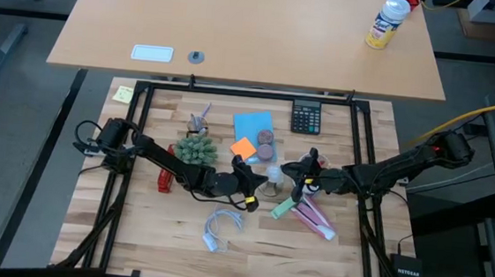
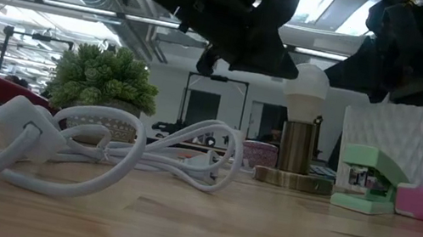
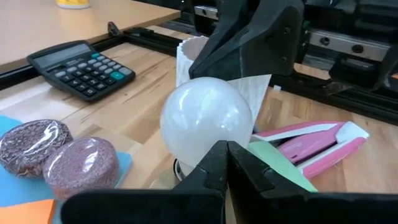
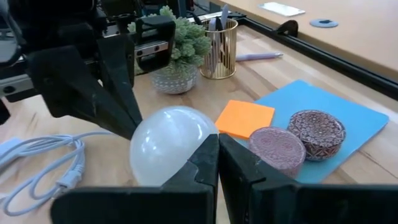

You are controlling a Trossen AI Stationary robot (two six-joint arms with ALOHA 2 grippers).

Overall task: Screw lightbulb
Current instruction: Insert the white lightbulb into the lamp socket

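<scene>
The lightbulb (image 2: 306, 81), a frosted white globe, stands upright in a brass socket (image 2: 296, 146) on a round wooden base (image 2: 291, 180) at the table's middle; it also shows in the high view (image 1: 273, 174). My left gripper (image 3: 227, 152) is shut, its tips at the globe's left side (image 3: 205, 118). My right gripper (image 4: 218, 146) is shut, its tips at the globe's right side (image 4: 165, 146). The two grippers face each other across the bulb (image 1: 258, 182) (image 1: 289, 171). My left gripper's shut fingertips (image 3: 214, 158) lie at the upper part of the globe (image 3: 199, 146), coming level from the table's left; I cannot tell whether they touch it. My right gripper's shut fingertips (image 4: 208, 152) lie at the globe's side (image 4: 180, 155), coming level from the table's right; I cannot tell whether they touch it.
A white looped cord (image 1: 220, 229) lies near the front. A green stapler (image 1: 282, 208) and a pink stapler (image 1: 316, 219) lie right of the base. A plant (image 1: 195, 149), red stapler (image 1: 166, 175), calculator (image 1: 306, 118), blue pad (image 1: 253, 124) and two round tins (image 4: 298, 140) stand behind.
</scene>
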